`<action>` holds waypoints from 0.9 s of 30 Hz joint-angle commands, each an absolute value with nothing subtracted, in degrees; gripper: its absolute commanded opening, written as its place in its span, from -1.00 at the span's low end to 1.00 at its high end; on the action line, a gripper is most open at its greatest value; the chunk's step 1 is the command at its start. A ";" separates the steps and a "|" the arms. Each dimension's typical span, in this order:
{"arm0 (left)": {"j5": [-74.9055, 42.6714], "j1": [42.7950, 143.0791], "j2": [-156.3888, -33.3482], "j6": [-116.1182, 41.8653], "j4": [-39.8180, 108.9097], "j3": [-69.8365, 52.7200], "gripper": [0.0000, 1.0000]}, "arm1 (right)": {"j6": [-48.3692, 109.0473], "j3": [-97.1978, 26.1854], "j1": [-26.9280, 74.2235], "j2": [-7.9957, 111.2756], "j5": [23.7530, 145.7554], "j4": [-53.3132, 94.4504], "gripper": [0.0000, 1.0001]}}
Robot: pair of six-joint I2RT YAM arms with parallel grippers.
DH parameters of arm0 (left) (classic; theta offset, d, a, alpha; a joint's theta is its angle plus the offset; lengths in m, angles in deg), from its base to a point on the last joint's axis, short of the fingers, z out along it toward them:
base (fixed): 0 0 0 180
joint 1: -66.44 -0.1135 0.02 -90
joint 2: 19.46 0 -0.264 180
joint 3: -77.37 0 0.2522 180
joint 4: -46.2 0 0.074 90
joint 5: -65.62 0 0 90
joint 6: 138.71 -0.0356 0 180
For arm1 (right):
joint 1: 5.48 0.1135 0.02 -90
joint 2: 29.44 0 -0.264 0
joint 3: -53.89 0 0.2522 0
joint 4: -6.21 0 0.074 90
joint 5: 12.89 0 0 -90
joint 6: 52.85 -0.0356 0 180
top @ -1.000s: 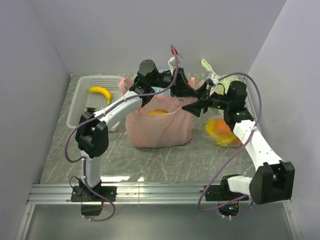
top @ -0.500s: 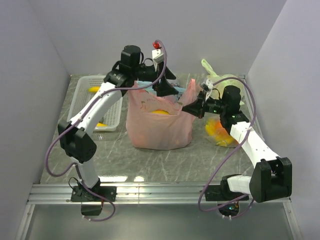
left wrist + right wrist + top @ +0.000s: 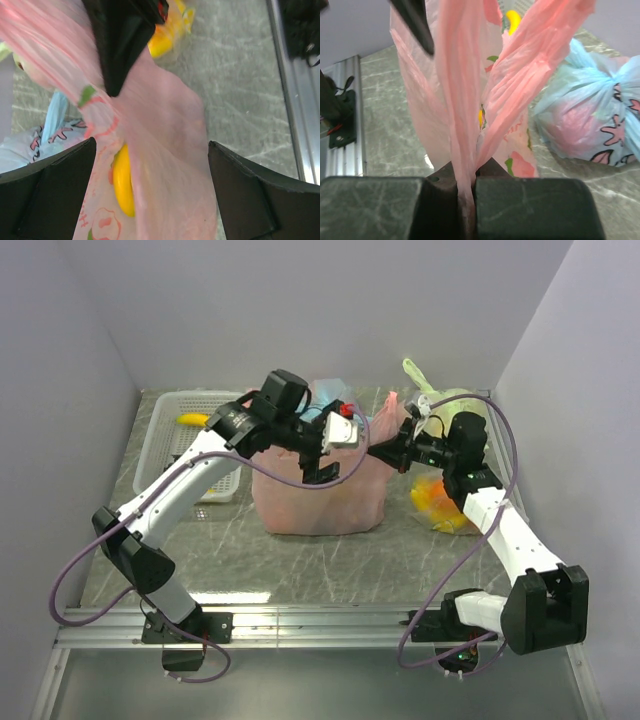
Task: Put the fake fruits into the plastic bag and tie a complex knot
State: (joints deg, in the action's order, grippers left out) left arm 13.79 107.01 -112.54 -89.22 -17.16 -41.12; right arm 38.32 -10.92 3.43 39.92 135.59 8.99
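Observation:
The pink plastic bag point(image 3: 318, 498) stands mid-table with a yellow banana point(image 3: 123, 181) showing through its film. My left gripper point(image 3: 322, 462) hangs open over the bag's top, and its fingers point(image 3: 55, 192) straddle the pink film point(image 3: 170, 150) without pinching it. My right gripper point(image 3: 380, 452) is shut on a bunched pink handle point(image 3: 462, 150) at the bag's right side, holding it up. Another banana point(image 3: 193, 420) lies in the white basket point(image 3: 165, 465). The pink bag has no knot yet.
A tied light blue bag point(image 3: 592, 112) sits behind the pink one. A pale green bag point(image 3: 455, 402) and a clear bag of yellow-orange fruit point(image 3: 438, 502) lie at the right, under my right arm. Walls enclose the table on three sides.
My left gripper opened, rose to the back, then came down over the bag's top. My right gripper closed on the pink handle and stays there.

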 commanded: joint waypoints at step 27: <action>8.49 100.81 -131.34 -95.63 -18.08 -46.68 -0.16 | 44.88 -8.92 2.43 34.45 138.11 5.91 -1.00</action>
